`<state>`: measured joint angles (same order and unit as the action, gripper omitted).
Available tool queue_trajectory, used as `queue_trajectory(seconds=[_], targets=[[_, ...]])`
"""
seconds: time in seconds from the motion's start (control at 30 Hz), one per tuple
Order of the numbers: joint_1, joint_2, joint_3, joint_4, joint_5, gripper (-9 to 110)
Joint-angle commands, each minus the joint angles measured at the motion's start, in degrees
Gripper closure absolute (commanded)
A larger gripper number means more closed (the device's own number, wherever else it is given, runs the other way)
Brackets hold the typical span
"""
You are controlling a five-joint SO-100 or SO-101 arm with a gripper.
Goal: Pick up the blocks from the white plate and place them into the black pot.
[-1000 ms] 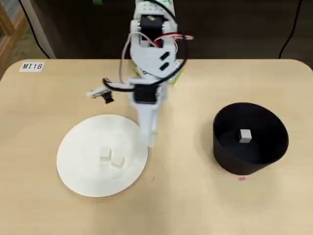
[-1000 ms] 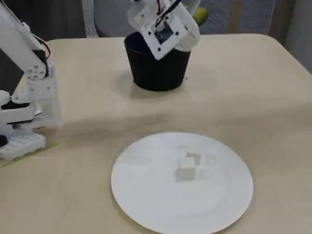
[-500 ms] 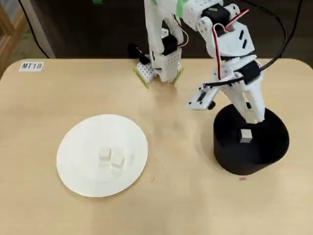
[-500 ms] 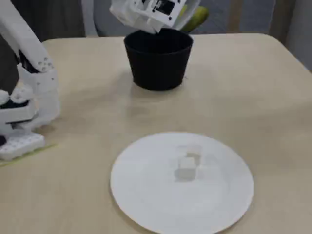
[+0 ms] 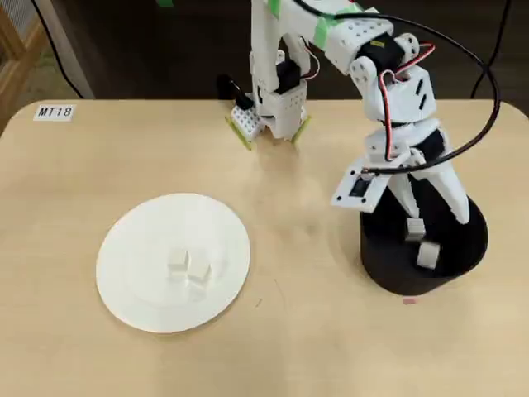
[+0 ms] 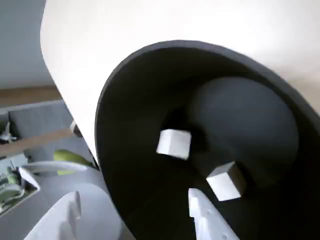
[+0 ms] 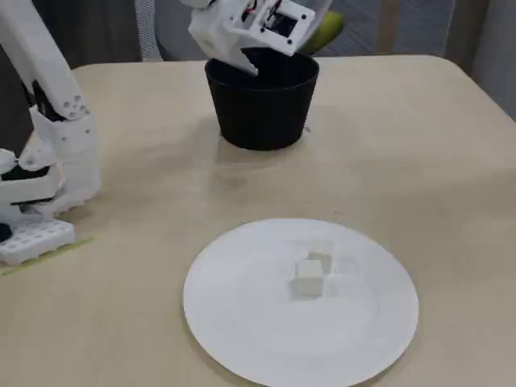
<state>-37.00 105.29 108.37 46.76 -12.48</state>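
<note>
Arm reaching forward, gripper (image 5: pixel 432 217) pointing down (fingers spread, empty)

Laboratory or office test bench — pale wooden table (image 5: pixel 74 347) tagged with an "MT18" label (image 5: pixel 54 112), small white robot arm (image 5: pixel 277 74) clamped at its edge, dangling cables (image 5: pixel 483 70), office chair (image 7: pixel 173 28) behind.

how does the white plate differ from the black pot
The plate is white, flat and wide; the pot is matte black, narrower and tall-walled. The plate sits left in the overhead view with nothing over it; the pot sits right with the open gripper above it. The plate's two blocks lie touching; the pot's two blocks lie apart. Both are round and rest on the table.
</note>
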Motion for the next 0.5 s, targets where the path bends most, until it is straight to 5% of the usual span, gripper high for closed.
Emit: queue_trajectory(seconds=[0.0,0.1,0.27,0.47], targets=[[1.9,2.8,-4.2,1.9,-0.1,76],[6.1,2.8,-8.7,10.2,0.1,103],[21.7,3.8,-16.7,27.3,-3.5,104],[42.7,8.6,-13.7,31.4,-10.6,104]])
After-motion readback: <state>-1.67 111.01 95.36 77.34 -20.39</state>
